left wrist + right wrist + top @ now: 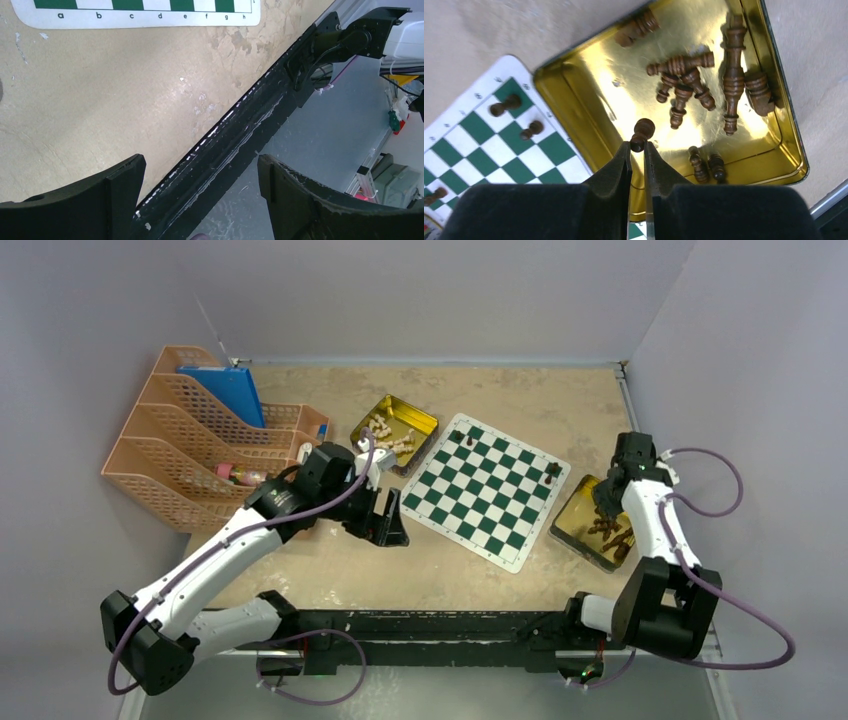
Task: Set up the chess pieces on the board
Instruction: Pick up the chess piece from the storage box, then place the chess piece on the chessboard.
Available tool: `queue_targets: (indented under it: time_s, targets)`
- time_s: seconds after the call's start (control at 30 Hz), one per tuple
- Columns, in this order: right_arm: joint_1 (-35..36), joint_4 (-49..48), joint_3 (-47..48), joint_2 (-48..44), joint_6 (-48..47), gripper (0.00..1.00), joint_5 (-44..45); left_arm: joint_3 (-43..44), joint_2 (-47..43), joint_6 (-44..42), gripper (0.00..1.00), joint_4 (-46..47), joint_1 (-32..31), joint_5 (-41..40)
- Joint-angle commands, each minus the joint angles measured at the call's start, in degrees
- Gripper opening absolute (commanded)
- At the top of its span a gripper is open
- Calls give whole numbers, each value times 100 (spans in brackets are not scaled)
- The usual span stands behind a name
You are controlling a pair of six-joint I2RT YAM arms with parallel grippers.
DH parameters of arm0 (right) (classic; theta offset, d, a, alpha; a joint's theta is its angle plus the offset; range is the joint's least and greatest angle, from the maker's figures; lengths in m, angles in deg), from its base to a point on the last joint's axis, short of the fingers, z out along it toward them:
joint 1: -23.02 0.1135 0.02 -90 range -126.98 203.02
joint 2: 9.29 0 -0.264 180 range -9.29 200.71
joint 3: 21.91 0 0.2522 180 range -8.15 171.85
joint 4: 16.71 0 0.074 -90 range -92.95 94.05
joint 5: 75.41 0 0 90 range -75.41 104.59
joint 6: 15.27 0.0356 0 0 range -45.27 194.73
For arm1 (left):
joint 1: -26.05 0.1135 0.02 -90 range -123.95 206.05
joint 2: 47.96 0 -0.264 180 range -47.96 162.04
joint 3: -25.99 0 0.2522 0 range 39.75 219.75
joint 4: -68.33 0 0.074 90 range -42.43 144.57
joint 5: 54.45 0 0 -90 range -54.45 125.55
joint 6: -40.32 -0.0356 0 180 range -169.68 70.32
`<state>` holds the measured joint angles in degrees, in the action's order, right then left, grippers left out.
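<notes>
1. Grey walls close in a mottled beige table (540,400) in the overhead view. The board (485,490) lies flat at mid-table, turned so that one corner points toward the arm bases. Four standing dark pieces (471,439) are on it, two by the far-left edge and two by the right corner. The left tin (428,420), just beside the board's far-left edge, holds pale pieces (390,435). The right tin (572,530) sits just beside the board's right edge. An orange file rack (170,455) with a blue folder (225,390) stands at the far left. The left gripper (385,520) hangs well above bare table near the board's near-left edge. The right gripper (607,495) dips into the right tin.

2. Left wrist view: both black fingers (120,185) stand wide apart with nothing between them. Below them run bare table and the black rail (240,135) at its edge. The board's white border, lettered a to h, crosses the top of the frame.

3. Right wrist view: the fingertips are drawn almost together and pinch the head end of a dark pawn (641,134) over the tin's gold floor. Its long axis runs nearly in line with the fingers, tilted slightly right, with the wide base pointing away from them. The loose dark pieces (681,62) lie on their sides in the tin at mixed angles. The tallest lies lengthwise, parallel to the fingers.
</notes>
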<state>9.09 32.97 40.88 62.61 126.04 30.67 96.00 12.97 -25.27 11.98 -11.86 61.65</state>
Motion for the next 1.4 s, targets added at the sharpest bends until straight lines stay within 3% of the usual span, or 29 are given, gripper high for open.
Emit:
queue_targets:
  time_s: [0.0, 0.23, 0.4, 0.77, 1.07, 1.37]
  targets:
    - [-23, 359, 715, -145, -416, 11, 214, 141, -337, -69, 82, -110, -15, -36]
    - [102, 135, 1356, -96, -502, 8, -651, 53, -463, 150, 82, -120, -15, 57]
    - [909, -130, 1736, 255, -240, 8, -833, 248, -482, 91, 82, -250, -15, -231]
    - [2375, -1136, 2630, 2082, 72, 9, -1220, 596, -220, 124, 82, -240, -15, -401]
    - [2755, -1145, 4205, 4013, -144, 11, -1554, 683, -77, 371, 81, -318, -19, -663]
    - [2877, -613, 4799, 4749, -198, 11, -1304, 705, -95, 506, 81, -350, -15, -926]
